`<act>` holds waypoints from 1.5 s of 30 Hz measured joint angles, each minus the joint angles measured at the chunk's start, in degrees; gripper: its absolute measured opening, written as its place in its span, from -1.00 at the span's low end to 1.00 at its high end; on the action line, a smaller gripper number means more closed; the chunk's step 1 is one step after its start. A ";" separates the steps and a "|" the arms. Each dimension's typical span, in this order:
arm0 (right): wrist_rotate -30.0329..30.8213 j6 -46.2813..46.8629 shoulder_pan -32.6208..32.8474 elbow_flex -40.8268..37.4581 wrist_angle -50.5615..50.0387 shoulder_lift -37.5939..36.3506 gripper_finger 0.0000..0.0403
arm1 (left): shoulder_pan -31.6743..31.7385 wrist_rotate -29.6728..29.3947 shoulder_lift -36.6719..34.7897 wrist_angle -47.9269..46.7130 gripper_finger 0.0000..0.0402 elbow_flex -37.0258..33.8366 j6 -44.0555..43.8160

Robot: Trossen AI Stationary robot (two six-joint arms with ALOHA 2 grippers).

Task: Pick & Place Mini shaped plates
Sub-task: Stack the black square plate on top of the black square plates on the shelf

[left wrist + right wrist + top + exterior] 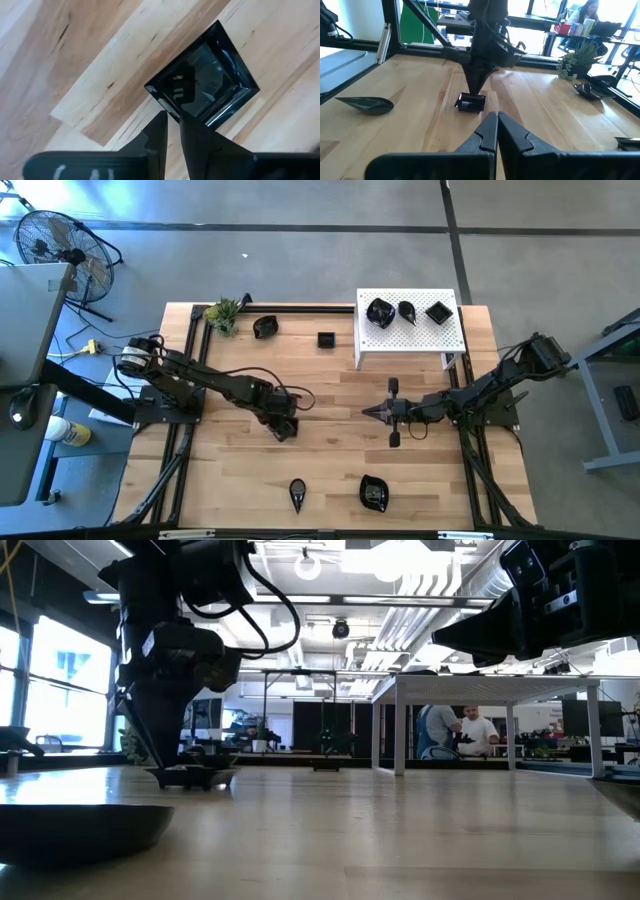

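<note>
The mini shaped plates are glossy black dishes. A square one (207, 82) lies on the table's middle, and my left gripper (173, 120) points down on it, part open at its rim; it also shows in the high view (285, 427). My right gripper (372, 412) hovers to its right, shut and touching nothing, its fingers level and pointing at the left gripper. Three plates (407, 311) sit on the white platform (380, 345). A teardrop plate (297, 493) and a wavy plate (373, 494) rest near the near edge, and two more plates (265, 327) (325, 339) near the far edge. My left gripper does not yet hold the square plate; its fingers are at one side of the rim (162, 102), close to a corner. The rim is not yet pinched between the two fingers, which come from above and point down. The plate's base rests on the table (190, 780).
A small green plant (223, 313) stands at the far left corner. The platform's legs (447, 362) stand on the table's far right. Bare wood lies between the two grippers and the near plates. People sit in the room beyond the table (478, 730).
</note>
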 joint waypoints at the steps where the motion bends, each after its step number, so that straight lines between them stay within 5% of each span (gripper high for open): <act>1: 0.00 0.00 0.00 0.00 0.02 0.00 -1.00 | 0.00 0.06 0.00 0.67 -0.77 0.00 -0.37; 16: 0.00 0.61 0.00 0.00 0.02 0.00 -1.00 | 0.00 0.70 1.60 5.73 -0.48 0.02 -0.29; 26: 0.00 0.63 0.00 -0.02 0.11 -0.02 -1.00 | 0.00 -0.20 2.86 6.48 -0.95 0.01 1.37; 30: 0.00 0.63 0.00 -0.02 0.20 -0.02 -1.00 | 0.00 -1.13 2.11 5.87 -0.95 0.13 2.57; 39: 0.00 0.62 0.00 -0.02 0.28 -0.02 -1.00 | 0.02 -1.20 1.75 3.05 -0.95 4.90 19.42; 45: 0.00 0.63 0.00 -0.02 0.46 -0.02 -1.00 | 0.28 -4.09 2.30 -3.59 -0.69 11.28 31.42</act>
